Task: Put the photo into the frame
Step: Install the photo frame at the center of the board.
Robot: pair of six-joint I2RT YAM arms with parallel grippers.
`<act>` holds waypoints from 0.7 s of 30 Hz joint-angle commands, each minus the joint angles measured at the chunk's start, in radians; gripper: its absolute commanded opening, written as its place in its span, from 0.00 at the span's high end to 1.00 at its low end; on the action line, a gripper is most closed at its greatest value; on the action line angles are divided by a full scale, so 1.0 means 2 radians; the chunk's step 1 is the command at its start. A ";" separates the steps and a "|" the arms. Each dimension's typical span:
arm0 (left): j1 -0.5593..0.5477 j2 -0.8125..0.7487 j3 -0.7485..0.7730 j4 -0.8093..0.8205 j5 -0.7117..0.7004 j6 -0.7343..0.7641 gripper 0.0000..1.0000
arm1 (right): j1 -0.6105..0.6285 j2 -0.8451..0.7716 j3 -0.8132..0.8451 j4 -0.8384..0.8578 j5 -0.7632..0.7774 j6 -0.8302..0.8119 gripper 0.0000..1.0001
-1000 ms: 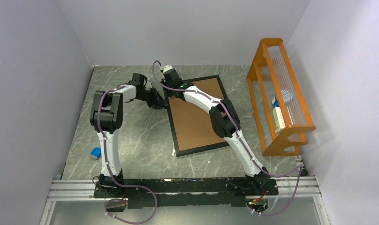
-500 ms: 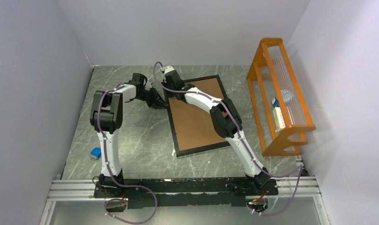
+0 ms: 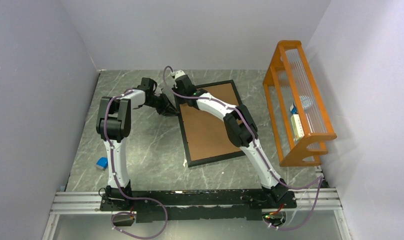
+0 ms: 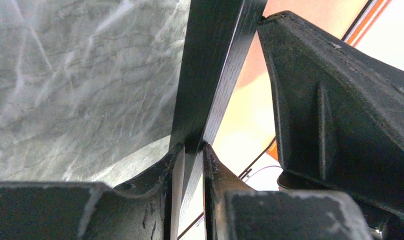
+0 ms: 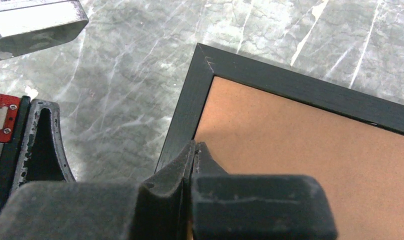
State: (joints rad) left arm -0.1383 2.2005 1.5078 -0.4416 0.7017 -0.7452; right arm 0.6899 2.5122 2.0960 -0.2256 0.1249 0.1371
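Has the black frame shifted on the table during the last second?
No. The frame keeps its place: its near edge stands as far from the orange rack as before.

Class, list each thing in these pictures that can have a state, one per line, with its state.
frame: lying flat, brown board showing
backing board: seated inside the frame
left claw: shut on the frame's left edge
right claw: shut, tips where board meets frame
orange rack: standing upright
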 commanded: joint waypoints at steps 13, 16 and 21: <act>-0.003 0.033 -0.025 -0.056 -0.092 0.028 0.78 | -0.028 0.077 0.060 -0.235 0.110 -0.086 1.00; -0.003 0.033 -0.025 -0.056 -0.092 0.029 0.78 | -0.025 0.087 0.076 -0.252 0.132 -0.104 1.00; -0.003 0.033 -0.025 -0.058 -0.092 0.030 0.78 | -0.027 0.111 0.126 -0.308 0.120 -0.123 1.00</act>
State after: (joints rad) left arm -0.1410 2.2005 1.5078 -0.4416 0.7025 -0.7452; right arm 0.7052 2.6133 2.3375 -0.4667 0.1917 -0.0059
